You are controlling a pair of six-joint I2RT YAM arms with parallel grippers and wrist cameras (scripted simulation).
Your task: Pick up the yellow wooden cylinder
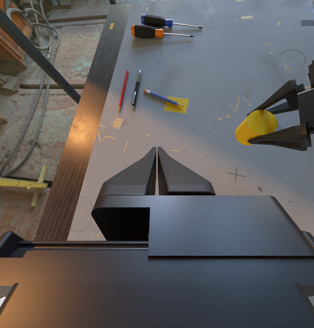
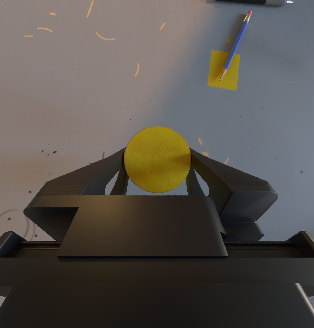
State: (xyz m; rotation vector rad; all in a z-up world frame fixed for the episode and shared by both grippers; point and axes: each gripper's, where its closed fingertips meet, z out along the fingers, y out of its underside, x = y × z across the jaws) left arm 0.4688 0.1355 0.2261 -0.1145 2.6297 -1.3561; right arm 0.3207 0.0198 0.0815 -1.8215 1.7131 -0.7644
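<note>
the right gripper point(image 2: 157, 158) has its jaws closed against opposite sides of the yellow wooden cylinder point(image 2: 157, 159), flat end face toward the camera, so the round body can't roll out. the cylinder sits near the yellow note point(image 2: 223, 74). the left gripper point(image 1: 156, 149) is pressed closed, empty, well apart from it.

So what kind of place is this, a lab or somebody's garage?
It looks most like a workshop. Two screwdrivers and pencils lie on a grey bench strewn with wood shavings and pencilled crosses, and hoses trail across a worn, stained floor beside it.
</note>
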